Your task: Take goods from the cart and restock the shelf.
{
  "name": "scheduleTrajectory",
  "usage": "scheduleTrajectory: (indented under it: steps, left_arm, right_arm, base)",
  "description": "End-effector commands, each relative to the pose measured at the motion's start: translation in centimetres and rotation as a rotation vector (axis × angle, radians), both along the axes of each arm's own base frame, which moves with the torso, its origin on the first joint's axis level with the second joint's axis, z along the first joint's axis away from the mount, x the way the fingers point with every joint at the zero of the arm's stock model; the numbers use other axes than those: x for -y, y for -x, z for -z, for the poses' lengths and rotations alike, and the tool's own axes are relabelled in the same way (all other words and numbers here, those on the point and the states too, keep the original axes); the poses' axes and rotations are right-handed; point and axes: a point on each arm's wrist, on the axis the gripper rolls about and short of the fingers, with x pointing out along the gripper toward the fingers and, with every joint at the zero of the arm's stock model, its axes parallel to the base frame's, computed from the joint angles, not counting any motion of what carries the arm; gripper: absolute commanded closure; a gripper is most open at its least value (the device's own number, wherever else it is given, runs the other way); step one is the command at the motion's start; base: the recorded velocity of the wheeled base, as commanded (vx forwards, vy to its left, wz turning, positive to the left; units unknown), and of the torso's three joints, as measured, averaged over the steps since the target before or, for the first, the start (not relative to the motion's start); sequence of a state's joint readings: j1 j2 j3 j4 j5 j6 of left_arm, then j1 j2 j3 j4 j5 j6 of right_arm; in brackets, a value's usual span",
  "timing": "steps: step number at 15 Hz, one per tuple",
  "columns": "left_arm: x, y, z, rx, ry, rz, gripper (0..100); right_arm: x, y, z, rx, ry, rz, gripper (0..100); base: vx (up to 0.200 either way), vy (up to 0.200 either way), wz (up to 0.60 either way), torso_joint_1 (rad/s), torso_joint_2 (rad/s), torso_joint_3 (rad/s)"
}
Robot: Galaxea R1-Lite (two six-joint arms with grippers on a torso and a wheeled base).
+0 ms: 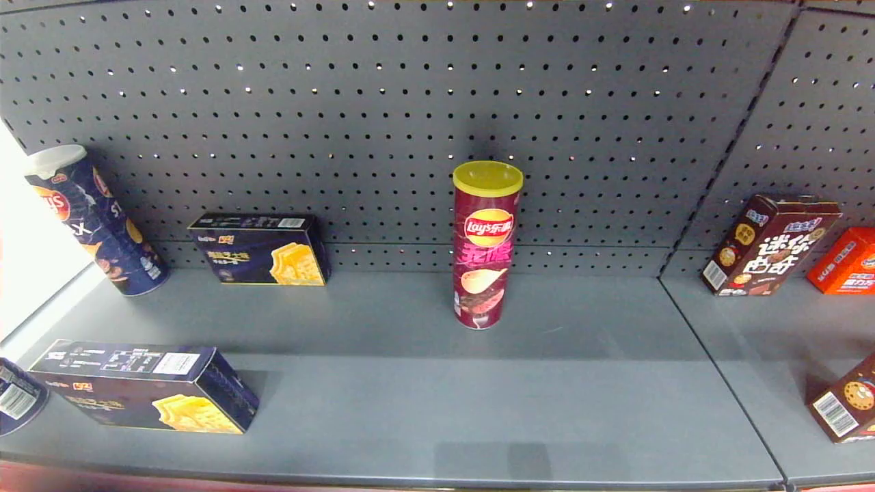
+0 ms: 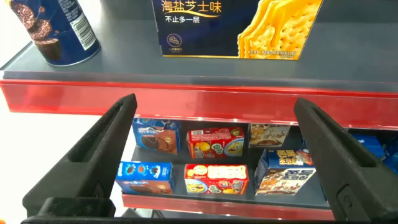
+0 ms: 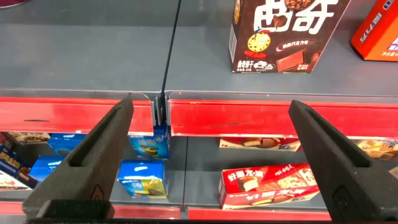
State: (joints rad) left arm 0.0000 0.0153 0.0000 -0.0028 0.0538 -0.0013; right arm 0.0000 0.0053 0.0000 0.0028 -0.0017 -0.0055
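On the grey shelf (image 1: 410, 403) a maroon chips can (image 1: 487, 246) with a yellow lid stands upright near the middle. A navy cracker box (image 1: 263, 249) sits at the back left and another (image 1: 147, 386) at the front left. My left gripper (image 2: 214, 168) is open and holds nothing; it hangs in front of the shelf's red front edge (image 2: 199, 99), facing the front navy cracker box (image 2: 239, 28). My right gripper (image 3: 214, 165) is open too and holds nothing; it is in front of the red edge (image 3: 261, 115), near a brown biscuit box (image 3: 283, 34).
A dark blue chips can (image 1: 96, 219) leans at the far left, with another can (image 1: 17, 396) at the front left corner. Brown boxes (image 1: 769, 246) (image 1: 847, 403) and an orange box (image 1: 847, 261) fill the right bay. Lower shelves hold blue and red biscuit boxes (image 2: 214, 143).
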Motion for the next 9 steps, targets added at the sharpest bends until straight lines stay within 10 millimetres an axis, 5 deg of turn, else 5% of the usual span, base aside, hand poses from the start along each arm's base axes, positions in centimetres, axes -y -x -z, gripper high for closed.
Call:
scheduleTrajectory:
  steps: [1, 7, 9]
  left_arm:
    - [0.0, 0.0, 0.0, 0.0, 0.0, -0.001, 0]
    - [0.0, 0.0, 0.0, 0.0, 0.002, -0.001, 0]
    - [0.0, 0.0, 0.0, 0.0, 0.002, -0.001, 0]
  right_arm:
    - [0.0, -0.01, 0.0, -0.001, 0.001, 0.0, 0]
    - [0.0, -0.01, 0.0, -0.001, 0.001, 0.001, 0]
    - [0.01, 0.01, -0.04, 0.0, -0.001, 0.004, 0]
  base:
    - [0.0, 0.0, 0.0, 0.0, 0.0, 0.0]
    - [0.0, 0.0, 0.0, 0.0, 0.0, 0.0]
    - [0.0, 0.0, 0.6, 0.002, 0.0, 0.0]
